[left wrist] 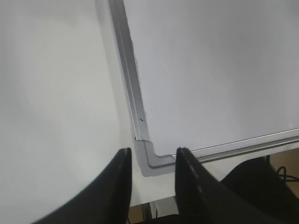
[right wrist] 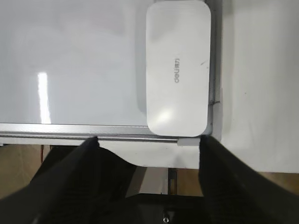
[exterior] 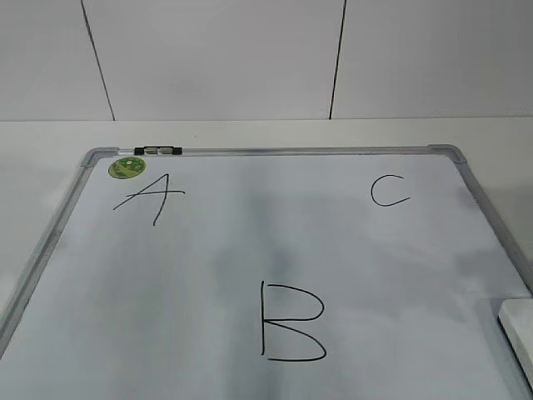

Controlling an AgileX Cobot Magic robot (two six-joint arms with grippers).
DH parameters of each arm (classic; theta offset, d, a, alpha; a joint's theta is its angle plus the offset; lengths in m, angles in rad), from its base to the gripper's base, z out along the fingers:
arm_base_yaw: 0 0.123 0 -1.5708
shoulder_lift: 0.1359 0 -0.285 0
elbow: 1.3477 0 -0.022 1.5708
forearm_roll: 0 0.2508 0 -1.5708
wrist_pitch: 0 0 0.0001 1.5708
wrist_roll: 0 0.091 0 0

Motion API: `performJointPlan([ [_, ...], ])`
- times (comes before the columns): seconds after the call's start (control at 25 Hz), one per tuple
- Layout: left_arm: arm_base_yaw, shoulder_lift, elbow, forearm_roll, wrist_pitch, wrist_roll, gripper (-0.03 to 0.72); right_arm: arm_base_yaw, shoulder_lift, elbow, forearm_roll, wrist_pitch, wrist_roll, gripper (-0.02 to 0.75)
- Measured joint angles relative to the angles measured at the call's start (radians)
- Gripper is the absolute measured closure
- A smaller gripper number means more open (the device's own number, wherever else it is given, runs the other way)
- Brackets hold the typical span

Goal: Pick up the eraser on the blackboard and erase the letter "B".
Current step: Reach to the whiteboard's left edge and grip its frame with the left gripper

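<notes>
I see the eraser (right wrist: pixel 178 70) lying on the blackboard (exterior: pixel 208 267)'s corner, the letter "B" (exterior: pixel 291 322) untouched; my right gripper (right wrist: pixel 148 142) hangs spread wide. My left gripper (left wrist: pixel 150 156) is parted, empty.

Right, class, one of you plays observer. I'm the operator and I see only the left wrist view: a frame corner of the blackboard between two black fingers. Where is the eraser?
Observer: The eraser lies flat in the near right corner of the blackboard, against the frame.
Operator: Is the right gripper holding it?
Observer: No. The right gripper has its fingers spread wide and empty, short of the eraser.
Operator: And the letter "B"?
Observer: The letter "B" is whole, drawn at the near middle, to the left of the eraser.
</notes>
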Motion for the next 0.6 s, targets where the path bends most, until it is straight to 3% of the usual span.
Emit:
performJointPlan([
  [0.36,0.0,0.242,-0.054,-0.006,-0.006,0.002,0.451,-0.009,0.336,-0.183,0.048,-0.024,-0.062,0.22],
  [0.6,0.0,0.266,-0.055,0.004,-0.091,0.006,0.449,-0.145,0.416,-0.201,0.097,-0.028,-0.118,0.22],
])
